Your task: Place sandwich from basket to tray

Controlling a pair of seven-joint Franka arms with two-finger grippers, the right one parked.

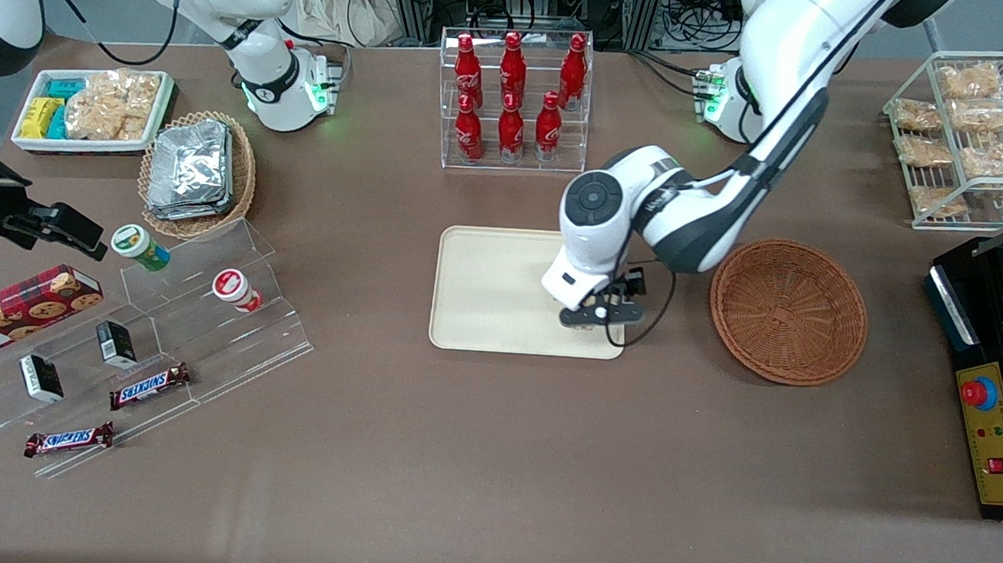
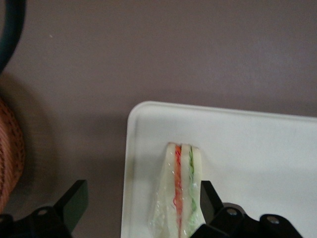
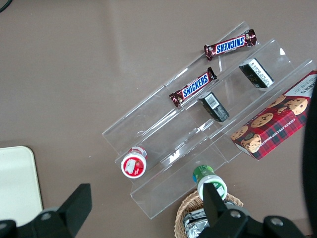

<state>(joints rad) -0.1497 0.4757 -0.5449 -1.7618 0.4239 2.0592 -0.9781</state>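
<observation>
The sandwich (image 2: 181, 198), a pale wedge with orange-red and green layers in clear wrap, lies on the cream tray (image 2: 257, 148) close to its edge. My gripper (image 2: 141, 194) is open well above it. One finger (image 2: 208, 196) is above the tray and the other finger (image 2: 74, 198) stands well clear over the brown table. In the front view the gripper (image 1: 601, 315) hangs well above the tray (image 1: 484, 289) at the corner nearest the reddish-brown basket (image 1: 787, 312), which is empty. The arm hides the sandwich in that view.
A clear rack of red bottles (image 1: 513, 99) stands farther from the front camera than the tray. A black control box (image 1: 996, 381) and a wire rack of snacks (image 1: 967, 136) sit at the working arm's end. An acrylic shelf (image 1: 158, 339) and a tan basket of foil packs (image 1: 195, 171) lie toward the parked arm's end.
</observation>
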